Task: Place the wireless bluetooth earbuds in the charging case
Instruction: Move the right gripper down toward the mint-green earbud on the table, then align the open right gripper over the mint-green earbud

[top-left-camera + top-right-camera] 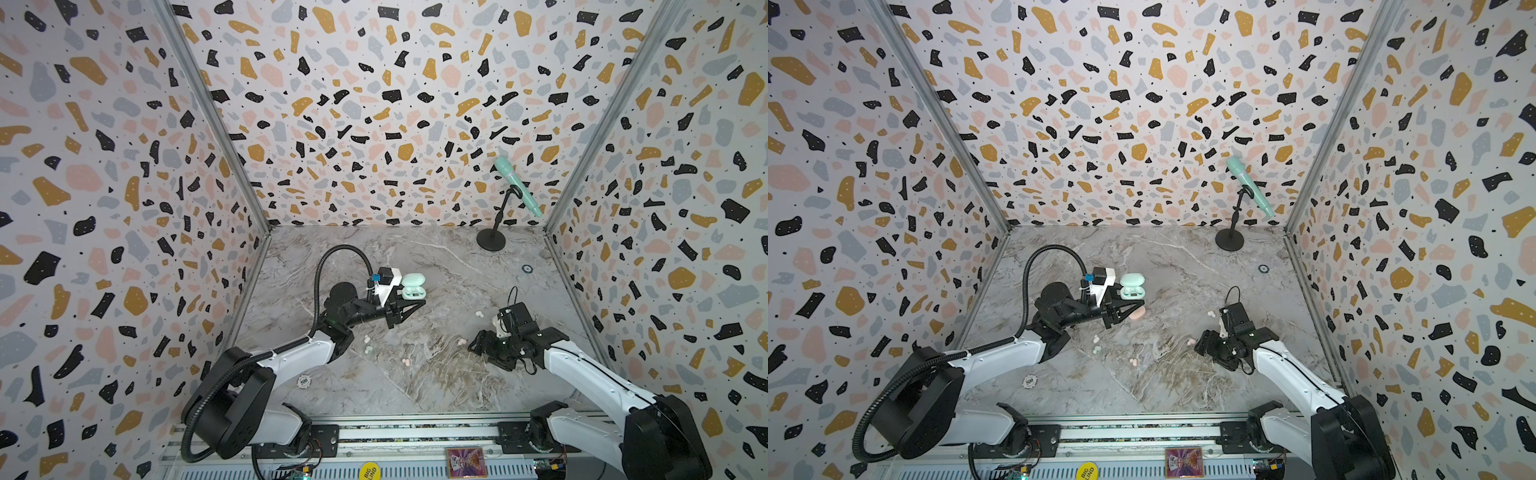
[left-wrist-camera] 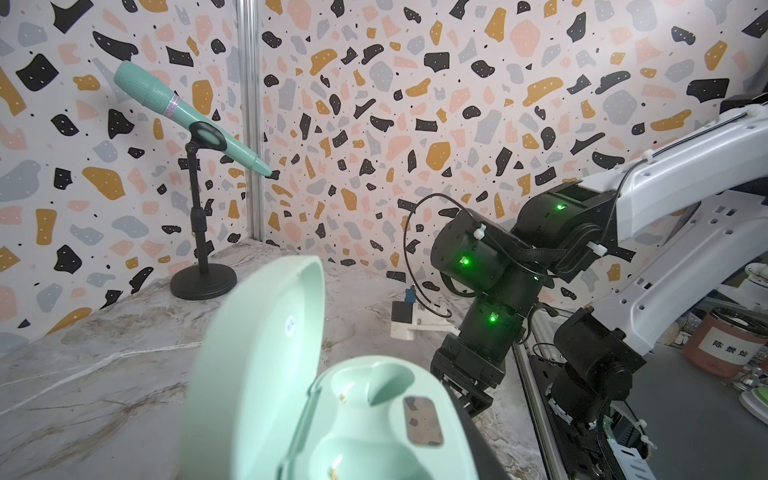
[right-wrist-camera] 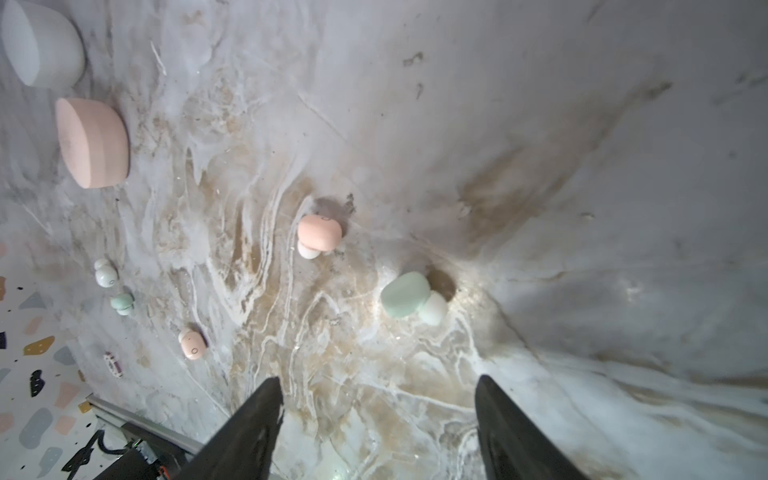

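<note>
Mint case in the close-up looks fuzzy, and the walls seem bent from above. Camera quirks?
In the left wrist view the mint case sits too near the lens and blurs, while the microphone is crisp; in both top views a wide lens splays the walls; in the right wrist view glare whitens the table beside the mint earbud.

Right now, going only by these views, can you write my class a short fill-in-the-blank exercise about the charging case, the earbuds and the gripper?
1. The lid of the mint green charging case stands ___.
2. Both earbud sockets in that case are ___.
3. The right gripper has its jaws apart and holds ___.
4. The earbud lying nearest that gripper is ___ in colour.

Missing words: open; empty; nothing; mint green.
</note>
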